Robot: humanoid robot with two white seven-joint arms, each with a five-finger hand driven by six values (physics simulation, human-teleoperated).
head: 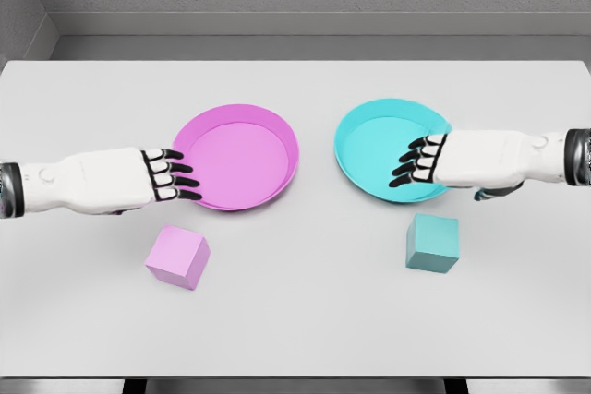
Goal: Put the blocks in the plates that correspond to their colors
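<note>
A pink block [177,256] lies on the white table, in front of a pink plate [242,156]. A teal block [432,243] sits in front of a teal plate [379,149]. My left hand [173,175] hovers at the pink plate's left rim, above and slightly left of the pink block, fingers extended and holding nothing. My right hand [417,161] reaches over the teal plate's right side, just above the teal block, fingers likewise extended and empty.
The white table [295,320] ends at a front edge along the bottom of the view. A grey wall stands behind its far edge.
</note>
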